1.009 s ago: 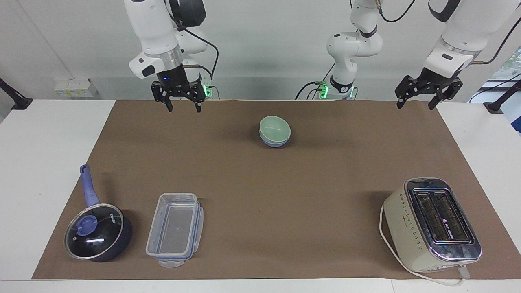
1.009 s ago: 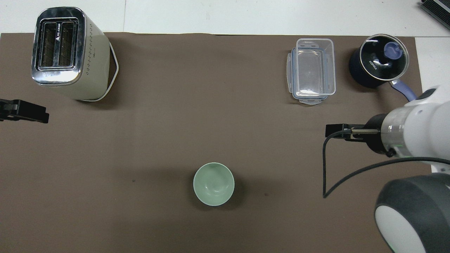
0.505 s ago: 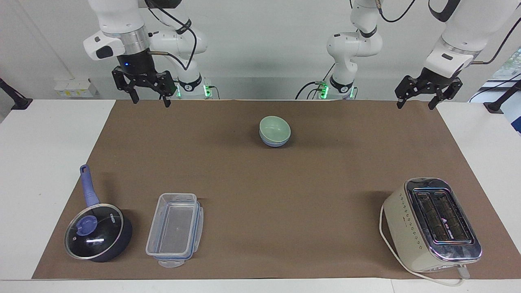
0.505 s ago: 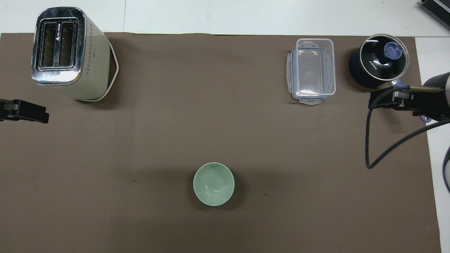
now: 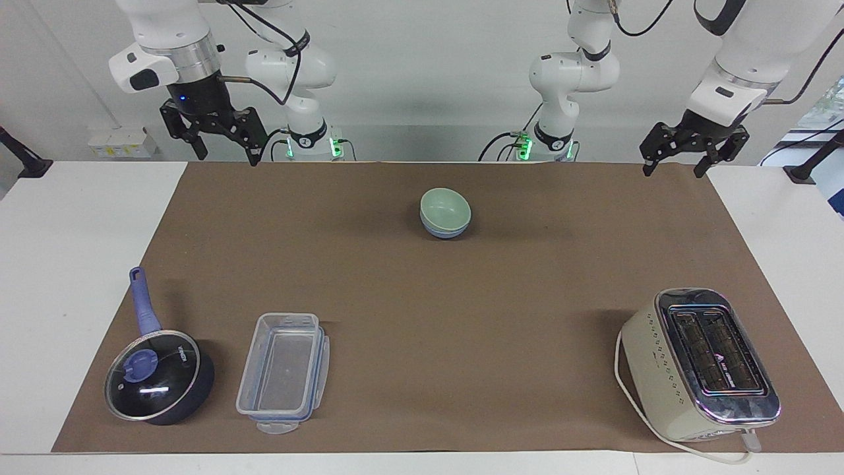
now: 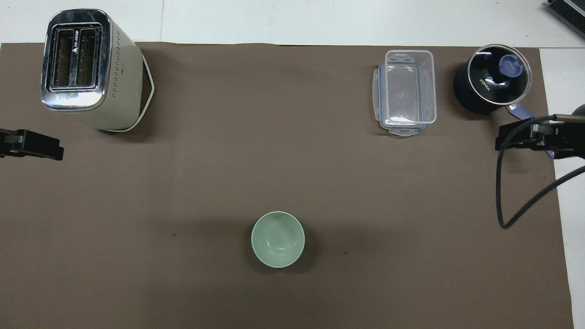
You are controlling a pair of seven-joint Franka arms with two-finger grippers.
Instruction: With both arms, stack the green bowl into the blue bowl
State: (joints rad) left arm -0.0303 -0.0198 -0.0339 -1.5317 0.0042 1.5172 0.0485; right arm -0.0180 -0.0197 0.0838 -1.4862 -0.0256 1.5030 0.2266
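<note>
Pale mint-green bowl (image 5: 446, 206), periwinkle-blue bowl (image 5: 448, 231), brown mat (image 5: 461, 297), cream toaster (image 5: 699, 363), dark pot (image 5: 158, 386) with blue handle.

One camera faces the robots from high, another looks down; both share the mat (image 5: 422, 310).

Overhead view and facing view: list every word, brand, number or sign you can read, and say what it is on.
"KONKA": on the glass lid of the pot, read in the overhead view.
Toaster: a triangular logo with lettering on its top, too small to read.
Nothing readable on the green bowl, blue bowl or clear container.
</note>
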